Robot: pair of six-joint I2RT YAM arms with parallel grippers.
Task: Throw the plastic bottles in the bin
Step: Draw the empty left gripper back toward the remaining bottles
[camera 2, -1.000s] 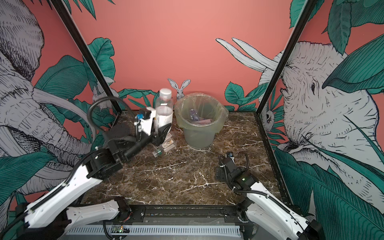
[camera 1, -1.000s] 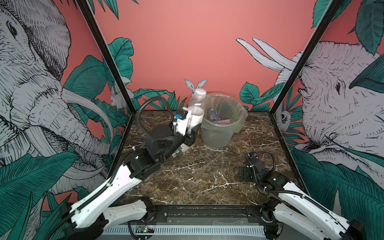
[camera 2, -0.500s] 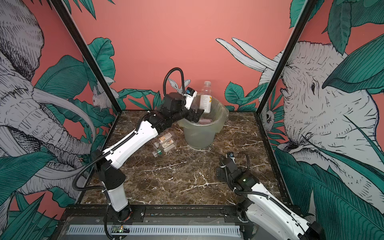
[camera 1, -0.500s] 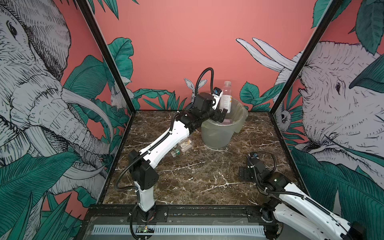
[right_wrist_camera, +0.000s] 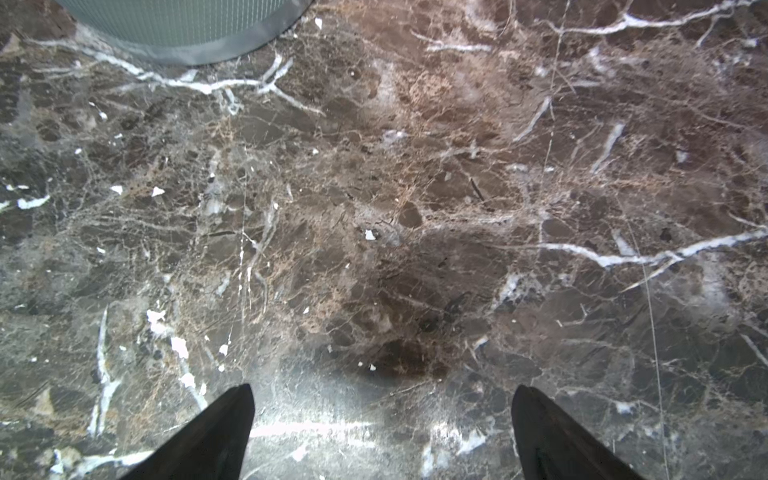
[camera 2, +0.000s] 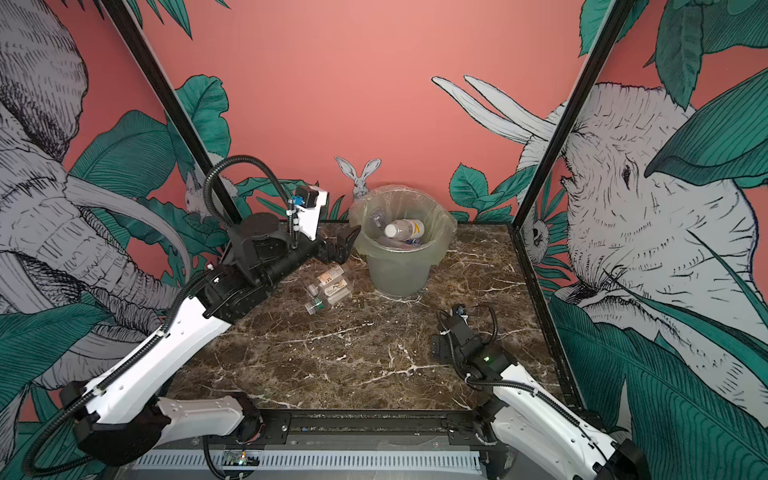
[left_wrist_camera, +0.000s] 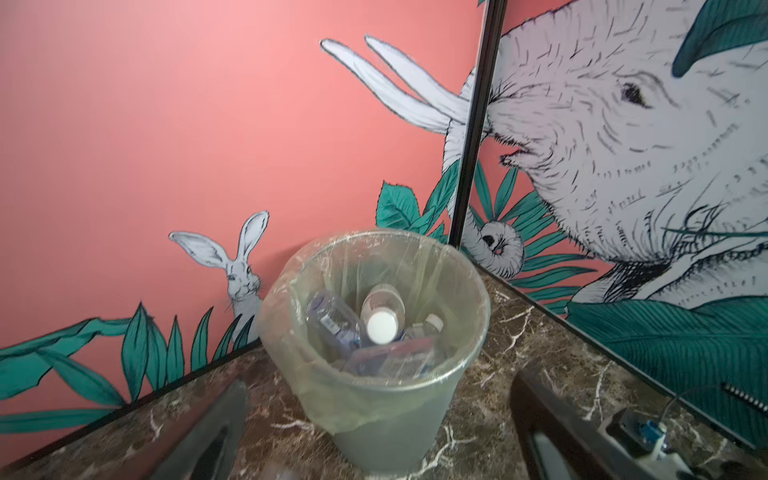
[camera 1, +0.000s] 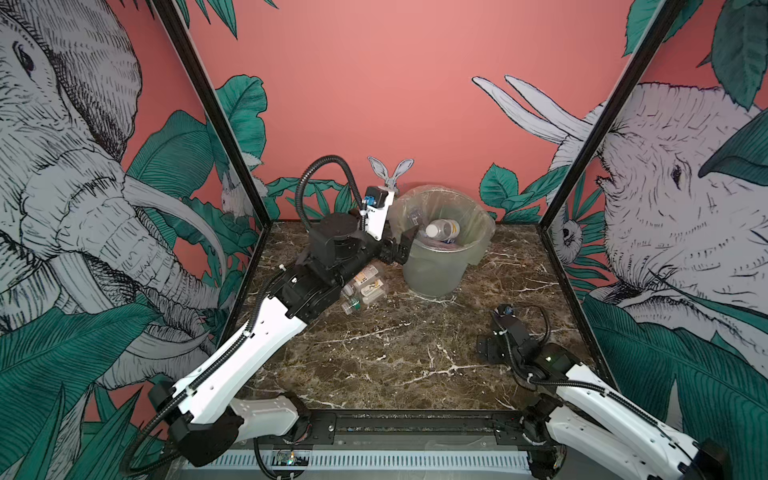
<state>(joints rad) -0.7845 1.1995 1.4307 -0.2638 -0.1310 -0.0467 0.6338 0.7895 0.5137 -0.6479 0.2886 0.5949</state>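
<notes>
The pale green bin (camera 1: 436, 266) (camera 2: 397, 266) (left_wrist_camera: 374, 415) stands at the back of the marble table, lined with a clear bag. Several plastic bottles lie inside it, a white-capped one with a yellow label (camera 1: 443, 229) (camera 2: 404, 229) (left_wrist_camera: 381, 322) on top. Three more bottles (camera 1: 362, 287) (camera 2: 329, 287) lie in a heap on the table left of the bin. My left gripper (camera 1: 400, 246) (camera 2: 343, 245) (left_wrist_camera: 378, 380) hangs open and empty beside the bin's left rim. My right gripper (camera 1: 487, 354) (camera 2: 439, 348) (right_wrist_camera: 382, 390) is open and empty, low over bare marble at the front right. In the right wrist view the bin's base (right_wrist_camera: 178, 29) shows.
Painted walls close in the left, back and right sides, with black corner posts (camera 1: 216, 120) (camera 1: 582, 141). A black rail (camera 1: 415, 422) runs along the front edge. My left forearm (camera 1: 266, 340) slants over the table's left half.
My left gripper carried a bottle over the bin, opened and let it go. The bottle now lies in the bin. The left arm has drawn back left of the rim.
</notes>
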